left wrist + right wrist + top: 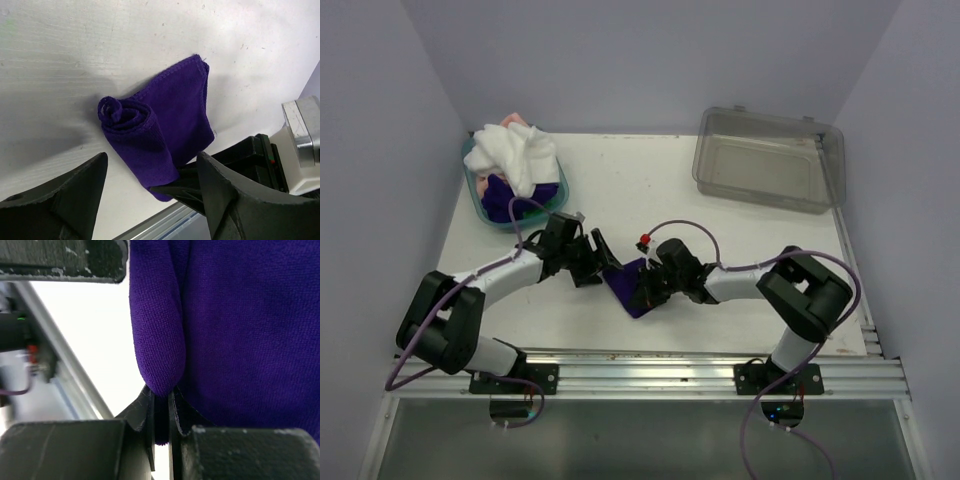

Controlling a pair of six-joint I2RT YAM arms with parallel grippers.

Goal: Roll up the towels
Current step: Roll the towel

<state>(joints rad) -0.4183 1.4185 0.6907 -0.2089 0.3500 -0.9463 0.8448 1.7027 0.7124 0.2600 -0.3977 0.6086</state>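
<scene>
A dark purple towel (626,287) lies partly rolled on the white table between my two grippers. In the left wrist view its rolled end (122,116) shows a spiral, and a flat flap (185,100) lies beyond. My left gripper (594,262) stands open, its jaws either side of the roll's near end (152,156) without touching it. My right gripper (646,286) is shut on a fold at the towel's end (162,400); its black fingers (186,188) show in the left wrist view under the roll. A white towel (516,156), a peach-pink one (516,121) and more purple cloth (500,201) sit heaped in the teal basket.
The teal basket (472,186) stands at the table's back left. A clear grey plastic bin (767,158) sits at the back right. The aluminium rail (660,365) of the table's near edge runs close below the towel.
</scene>
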